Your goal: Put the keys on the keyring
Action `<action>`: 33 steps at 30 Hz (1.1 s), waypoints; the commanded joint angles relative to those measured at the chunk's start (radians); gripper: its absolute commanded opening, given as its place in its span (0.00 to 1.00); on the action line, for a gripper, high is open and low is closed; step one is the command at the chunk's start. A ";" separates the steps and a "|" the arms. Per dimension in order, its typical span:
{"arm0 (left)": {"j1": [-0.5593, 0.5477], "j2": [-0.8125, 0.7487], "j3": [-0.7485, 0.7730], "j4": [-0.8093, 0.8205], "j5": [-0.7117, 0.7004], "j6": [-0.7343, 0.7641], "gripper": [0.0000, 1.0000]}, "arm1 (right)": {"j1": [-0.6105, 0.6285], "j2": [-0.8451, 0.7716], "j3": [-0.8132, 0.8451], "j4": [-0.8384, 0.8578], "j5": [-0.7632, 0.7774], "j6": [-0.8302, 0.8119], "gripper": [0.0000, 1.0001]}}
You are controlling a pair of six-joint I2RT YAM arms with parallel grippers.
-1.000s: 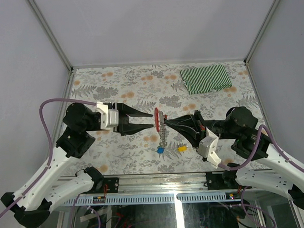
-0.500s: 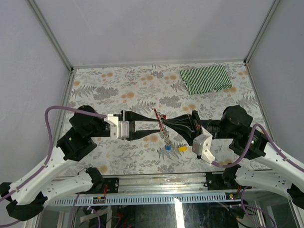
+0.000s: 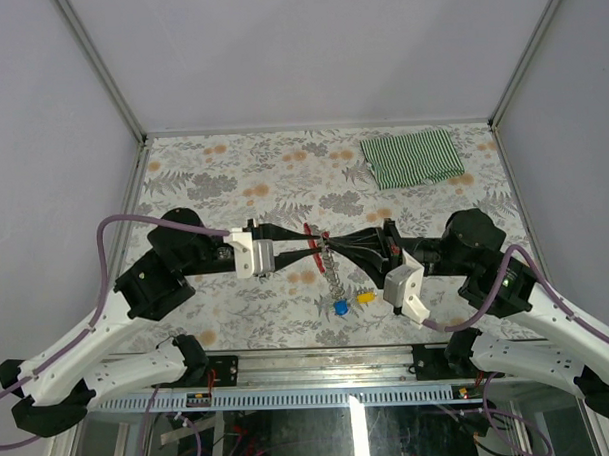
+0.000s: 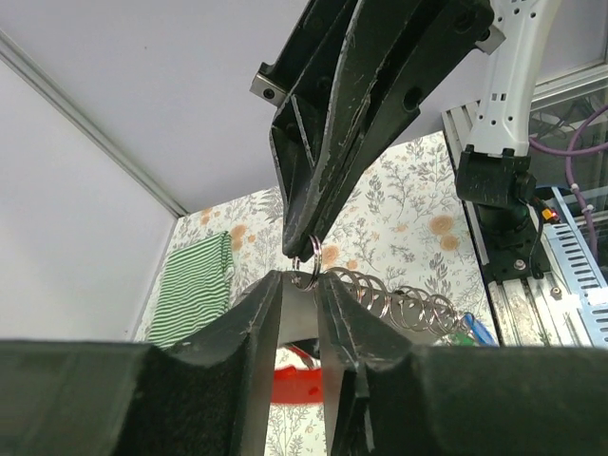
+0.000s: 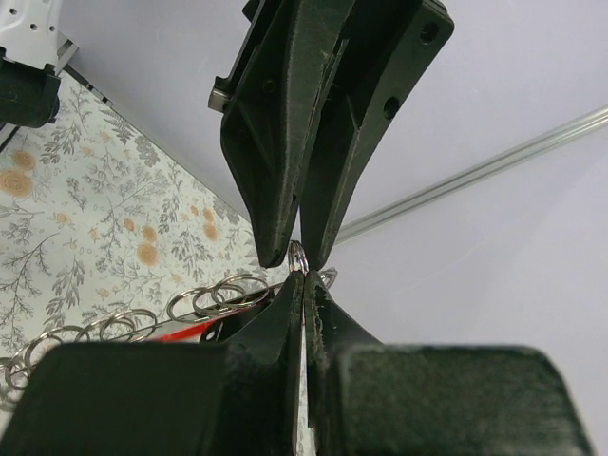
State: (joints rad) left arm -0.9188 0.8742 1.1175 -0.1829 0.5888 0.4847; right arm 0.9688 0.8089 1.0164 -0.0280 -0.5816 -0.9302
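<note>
Both grippers meet tip to tip on the keyring, mid-table toward the near edge.
The left gripper is closing at its red clip end. The right gripper pinches the chain's top ring, and the chain trails nearward below them. One blue and one green key sit at the chain's foot, one yellow key just beside them — three in all. Open table lies beyond; one striped cloth sits in the far right corner, well apart.

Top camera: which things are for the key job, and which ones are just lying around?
For the job:
- keyring, red clip with silver chain
- blue key
- green key
- yellow key
- left tool
- right tool

Just lying about:
- green striped cloth, at the far right of the table
</note>
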 commanded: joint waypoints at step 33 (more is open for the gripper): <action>-0.046 -0.100 -0.158 0.493 0.122 -0.281 0.00 | 0.006 -0.076 0.013 0.184 -0.079 0.327 0.28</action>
State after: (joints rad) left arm -0.9604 0.7971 0.9745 0.0689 0.6380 0.2996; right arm 0.9688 0.7494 1.0443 0.0311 -0.6201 -0.7055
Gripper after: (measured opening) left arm 0.019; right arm 0.314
